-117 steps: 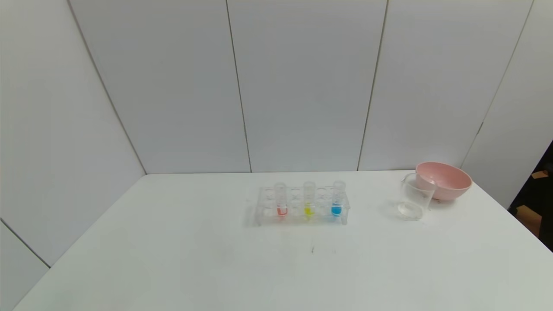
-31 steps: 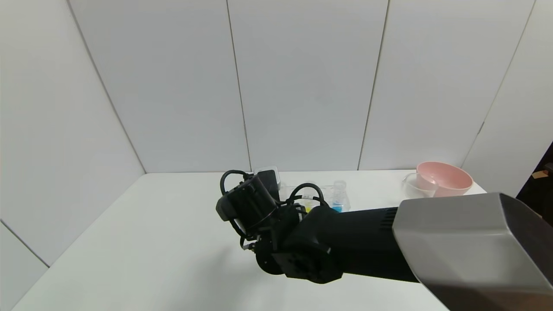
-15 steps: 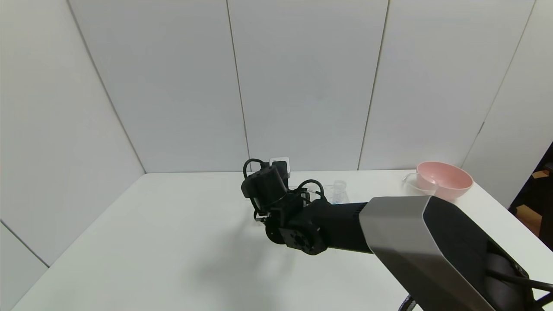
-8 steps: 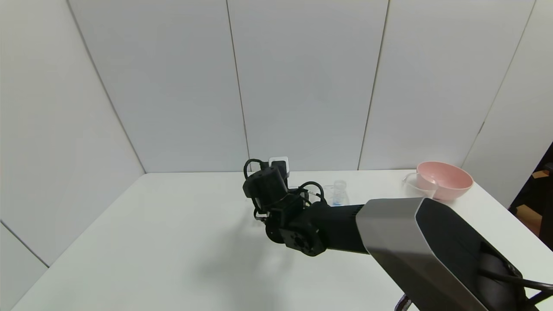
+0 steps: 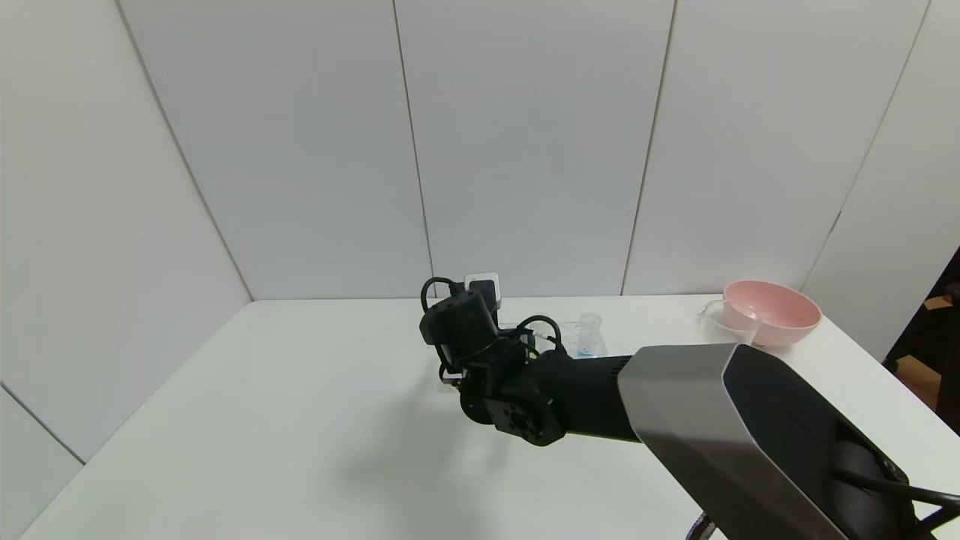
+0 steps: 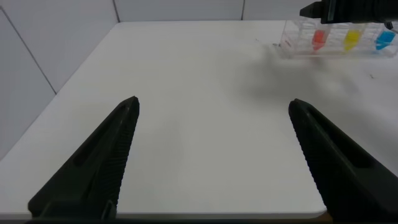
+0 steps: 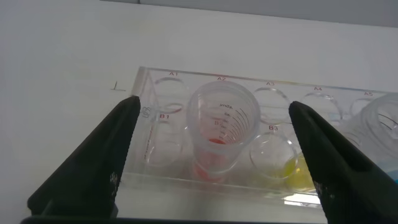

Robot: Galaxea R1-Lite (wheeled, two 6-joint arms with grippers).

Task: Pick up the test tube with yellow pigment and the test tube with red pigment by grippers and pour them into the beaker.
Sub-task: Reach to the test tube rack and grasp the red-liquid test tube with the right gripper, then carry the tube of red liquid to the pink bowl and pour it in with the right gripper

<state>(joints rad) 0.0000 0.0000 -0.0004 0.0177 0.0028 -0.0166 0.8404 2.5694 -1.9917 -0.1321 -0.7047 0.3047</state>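
Three test tubes are standing in one clear rack [image 7: 249, 134], and all three are showing together in the left wrist view: the test tube with red pigment [image 6: 319, 39], the test tube with yellow pigment [image 6: 351, 40] and a blue-tipped tube [image 6: 385, 40], lined up in the upper right of that frame. One beaker [image 5: 718, 316] and one pink bowl [image 5: 772, 311] are sitting at the right edge of the head view, the beaker touching or just beside the bowl on its left.

Two tools are showing. The right tool [image 7: 214, 155] is hovering directly over the rack with its two fingers spread wide and released; the red tube is standing upright between them at the centre of the right wrist frame, and neither finger is touching it. The left tool [image 6: 214, 155] is hanging over bare table [image 5: 300, 420], well apart from the rack, its two fingers spread and gripping nothing.

In the head view the right arm is covering most of the rack; only the top and blue tip of the blue-tipped tube are peeking out at centre. The beaker's lower part is lying behind the arm's grey casing. In the right wrist view the yellow tube is partly showing at lower right, and the blue-tipped tube is cut off by the right edge.
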